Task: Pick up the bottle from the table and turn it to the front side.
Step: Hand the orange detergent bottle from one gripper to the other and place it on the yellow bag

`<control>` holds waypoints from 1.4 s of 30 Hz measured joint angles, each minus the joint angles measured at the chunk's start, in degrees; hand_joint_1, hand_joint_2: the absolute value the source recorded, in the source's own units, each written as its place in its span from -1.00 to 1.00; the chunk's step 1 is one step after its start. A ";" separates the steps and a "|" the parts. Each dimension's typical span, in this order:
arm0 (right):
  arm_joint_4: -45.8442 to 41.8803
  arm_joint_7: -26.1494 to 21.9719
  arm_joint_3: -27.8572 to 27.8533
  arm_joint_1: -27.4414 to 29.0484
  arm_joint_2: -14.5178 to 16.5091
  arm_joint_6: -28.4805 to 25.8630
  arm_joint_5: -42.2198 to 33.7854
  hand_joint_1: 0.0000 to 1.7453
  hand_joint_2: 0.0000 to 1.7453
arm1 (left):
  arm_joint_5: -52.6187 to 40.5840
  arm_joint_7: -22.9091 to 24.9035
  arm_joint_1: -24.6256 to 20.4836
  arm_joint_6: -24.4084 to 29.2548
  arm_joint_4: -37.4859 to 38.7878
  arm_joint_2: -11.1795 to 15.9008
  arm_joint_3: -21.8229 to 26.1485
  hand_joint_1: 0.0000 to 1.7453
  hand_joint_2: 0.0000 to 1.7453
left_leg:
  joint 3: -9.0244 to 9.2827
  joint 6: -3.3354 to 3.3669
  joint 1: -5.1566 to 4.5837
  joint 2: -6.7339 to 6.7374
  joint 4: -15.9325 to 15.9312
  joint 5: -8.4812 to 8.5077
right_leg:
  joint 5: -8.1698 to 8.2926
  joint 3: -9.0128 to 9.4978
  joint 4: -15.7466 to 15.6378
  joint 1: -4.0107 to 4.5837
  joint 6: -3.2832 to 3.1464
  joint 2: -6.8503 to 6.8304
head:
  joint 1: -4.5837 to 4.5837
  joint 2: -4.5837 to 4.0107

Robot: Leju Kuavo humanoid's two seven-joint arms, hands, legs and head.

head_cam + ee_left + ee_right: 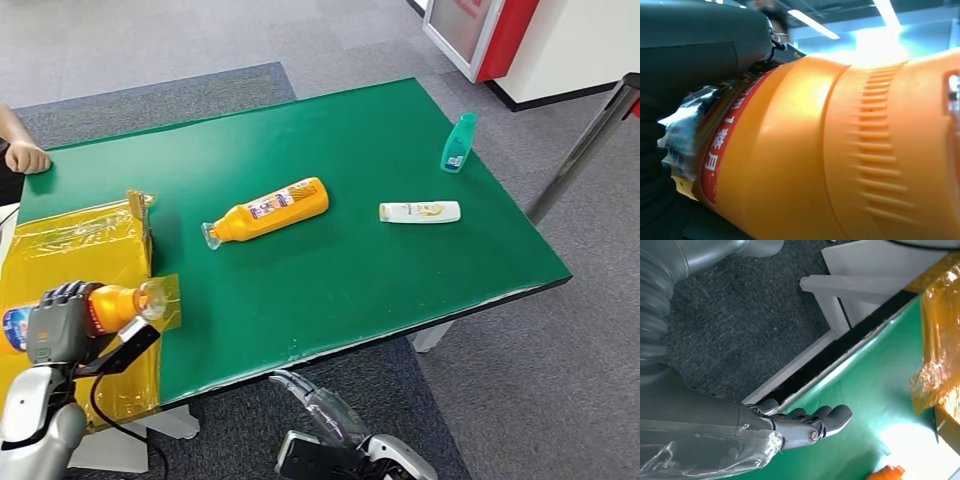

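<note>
My left hand (pixel 60 320) grips an orange bottle (pixel 117 305) around its body, holding it level above the yellow taped box (pixel 68 245) at the table's left end, clear cap toward the table's middle. In the left wrist view the orange bottle (pixel 810 150) looms close, its red label band beside the dark fingers (pixel 696 45). A second orange bottle (pixel 268 210) lies on its side mid-table. My right hand (pixel 317 400) hangs below the table's front edge, fingers (pixel 806 422) straight and holding nothing.
On the green table (pixel 340 290), a white bottle (pixel 420 211) lies to the right and a teal bottle (pixel 459 142) stands near the far right edge. A person's hand (pixel 26 157) rests on the far left corner. A slanted grey pole (pixel 581 150) stands right of the table.
</note>
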 joint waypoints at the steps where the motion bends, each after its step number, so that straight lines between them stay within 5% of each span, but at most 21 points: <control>1: 0.37 -0.05 0.24 -0.16 0.00 0.15 -0.02 -1.00 1.00 | -0.16 0.22 -0.64 -0.51 0.73 -0.36 -0.93 1.00 1.00 | 0.00 0.01 0.00 0.00 0.01 -0.01 | 0.00 0.00 -0.01 0.00 0.00 0.00 | 0.00 0.00; 4: 1.43 -0.27 0.84 -0.61 0.00 0.57 -0.09 -1.00 1.00 | -0.10 0.54 -2.28 -2.60 2.57 -1.79 -3.41 0.95 1.00 | -0.01 0.02 0.00 0.00 0.03 -0.02 | 0.00 0.00 -0.03 0.00 0.01 0.00 | 0.01 0.00; 5: 1.82 -0.34 0.99 -0.73 0.00 0.66 -0.11 -1.00 1.00 | 0.13 0.63 -2.75 -3.66 3.14 -2.33 -4.27 0.69 1.00 | -0.02 0.02 0.00 0.00 0.03 -0.02 | -0.01 0.01 -0.03 0.00 0.01 -0.01 | 0.01 0.00; 8: 2.90 -0.40 1.27 -0.87 0.01 0.76 -0.16 -1.00 1.00 | 1.13 2.07 -3.61 -7.43 4.47 -3.88 -6.78 -0.76 1.00 | -0.03 0.03 -0.01 0.00 0.04 -0.04 | -0.01 0.01 -0.04 -0.01 0.01 0.00 | 0.01 0.00; 9: 3.18 -0.39 1.31 -0.86 0.02 0.75 -0.19 -1.00 1.00 | 1.34 3.00 -3.72 -8.67 4.72 -4.35 -7.45 -1.00 1.00 | -0.03 0.03 -0.01 0.00 0.04 -0.05 | -0.01 0.02 -0.04 -0.02 0.01 0.00 | 0.02 0.00; 10: 3.40 -0.37 1.34 -0.83 0.02 0.73 -0.26 -1.00 1.00 | 1.43 4.04 -3.79 -9.77 4.89 -4.77 -8.03 -1.00 1.00 | -0.03 0.03 -0.01 0.00 0.04 -0.06 | -0.01 0.02 -0.04 -0.02 0.02 0.00 | 0.02 0.00; 14: 3.90 0.12 1.34 -0.70 0.02 0.48 -0.58 -1.00 1.00 | 1.90 7.29 -4.07 -13.02 5.13 -5.78 -9.38 -1.00 -1.00 | -0.02 0.04 -0.01 0.00 0.04 -0.08 | -0.01 0.03 -0.05 -0.02 0.02 0.00 | 0.00 0.00; 26: 3.36 3.03 1.25 1.62 0.02 -2.42 -1.07 -1.00 1.00 | 13.85 6.27 0.02 -14.29 -2.12 -6.12 -7.40 -1.00 -1.00 | 0.21 0.15 -0.04 0.00 0.04 -0.19 | -0.10 0.42 -0.05 -0.04 0.12 -0.02 | 0.01 0.00; 34: 0.70 3.03 0.83 4.96 -1.32 -7.90 -2.70 -1.00 1.00 | 50.85 -14.37 12.38 -20.05 -14.22 -6.67 0.35 -1.00 -1.00 | 0.38 0.17 -0.06 0.04 0.04 -0.39 | -0.32 0.50 -0.05 -0.05 0.15 -0.01 | 0.01 0.00; 42: -2.02 3.17 0.66 6.79 -2.61 -10.13 -3.88 -1.00 1.00 | 55.41 -20.64 21.71 -22.15 -21.97 -8.73 7.17 -1.00 -1.00 | 0.37 0.23 -0.06 0.02 0.05 -0.50 | -0.49 0.55 -0.05 -0.05 0.25 -0.01 | 0.00 0.00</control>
